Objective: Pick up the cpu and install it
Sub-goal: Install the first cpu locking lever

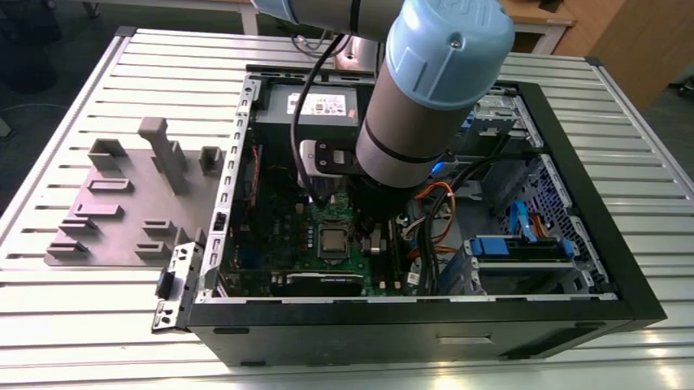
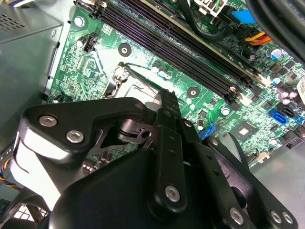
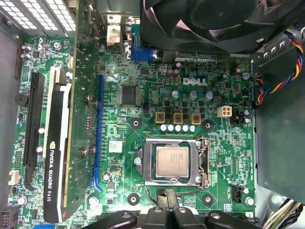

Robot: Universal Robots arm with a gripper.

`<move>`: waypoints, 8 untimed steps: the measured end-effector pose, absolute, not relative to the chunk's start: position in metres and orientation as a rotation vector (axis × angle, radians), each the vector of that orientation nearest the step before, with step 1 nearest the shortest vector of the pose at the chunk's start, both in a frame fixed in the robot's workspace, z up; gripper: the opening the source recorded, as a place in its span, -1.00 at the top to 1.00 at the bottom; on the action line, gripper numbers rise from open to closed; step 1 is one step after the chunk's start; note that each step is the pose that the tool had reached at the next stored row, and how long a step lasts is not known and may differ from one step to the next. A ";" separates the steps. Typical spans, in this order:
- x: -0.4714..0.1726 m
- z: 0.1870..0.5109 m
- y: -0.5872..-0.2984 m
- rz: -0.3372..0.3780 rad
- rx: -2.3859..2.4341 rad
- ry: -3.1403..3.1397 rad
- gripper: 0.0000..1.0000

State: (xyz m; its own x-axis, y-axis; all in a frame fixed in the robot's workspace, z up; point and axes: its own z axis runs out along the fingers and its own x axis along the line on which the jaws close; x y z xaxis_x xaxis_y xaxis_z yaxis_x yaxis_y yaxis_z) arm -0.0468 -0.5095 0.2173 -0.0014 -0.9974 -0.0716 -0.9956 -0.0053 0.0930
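Silver cpu seated in socket, first wrist view; end effector closed, empty.

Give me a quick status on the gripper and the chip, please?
Gripper low over the motherboard, beside the socket; fingers closed, empty. Chip seated in the socket, metal frame around it. Nothing lying on the chip.
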 end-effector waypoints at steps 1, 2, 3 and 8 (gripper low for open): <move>-0.047 0.217 -0.509 -0.182 2.209 -2.205 0.79; -0.047 0.217 -0.509 -0.182 2.209 -2.205 0.79; -0.047 0.217 -0.509 -0.182 2.209 -2.204 0.79; -0.047 0.217 -0.509 -0.182 2.210 -2.204 0.79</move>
